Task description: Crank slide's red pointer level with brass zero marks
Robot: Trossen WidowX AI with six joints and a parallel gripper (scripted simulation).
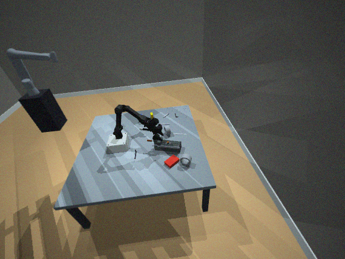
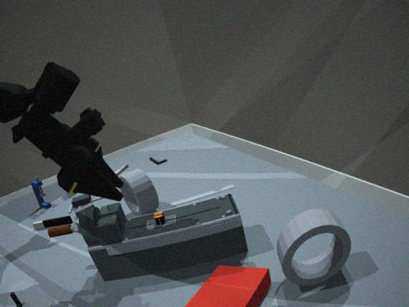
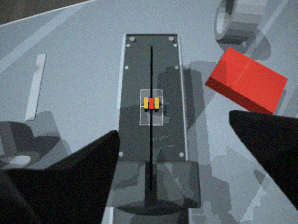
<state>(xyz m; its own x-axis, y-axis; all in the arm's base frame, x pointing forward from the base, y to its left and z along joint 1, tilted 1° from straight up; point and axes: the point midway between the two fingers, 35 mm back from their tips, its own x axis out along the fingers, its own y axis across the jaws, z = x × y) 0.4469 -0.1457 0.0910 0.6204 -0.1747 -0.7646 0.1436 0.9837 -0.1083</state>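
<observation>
Top: high, far; exterior: low, close; both show red block [image 1: 171, 161] [image 2: 229, 287].

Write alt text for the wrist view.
Between the gripper's open fingers, a dark slide machine shows its red pointer between two brass marks, apparently level with them; a red block lies to the right.

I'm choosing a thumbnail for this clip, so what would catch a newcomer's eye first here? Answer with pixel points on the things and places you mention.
Probably the bright red block [image 1: 171, 161] [image 2: 229, 287] [image 3: 247, 80], lying flat on the table beside the dark machine [image 1: 167, 147] [image 2: 179, 251] [image 3: 135, 75]. Next would come the black arm [image 1: 118, 121] [image 2: 43, 129], its open end effector [image 2: 122, 191] [image 3: 172, 126] above the machine's crank end, then the pale upright ring [image 1: 190, 155] [image 2: 287, 247] [image 3: 250, 20] near the block.
</observation>
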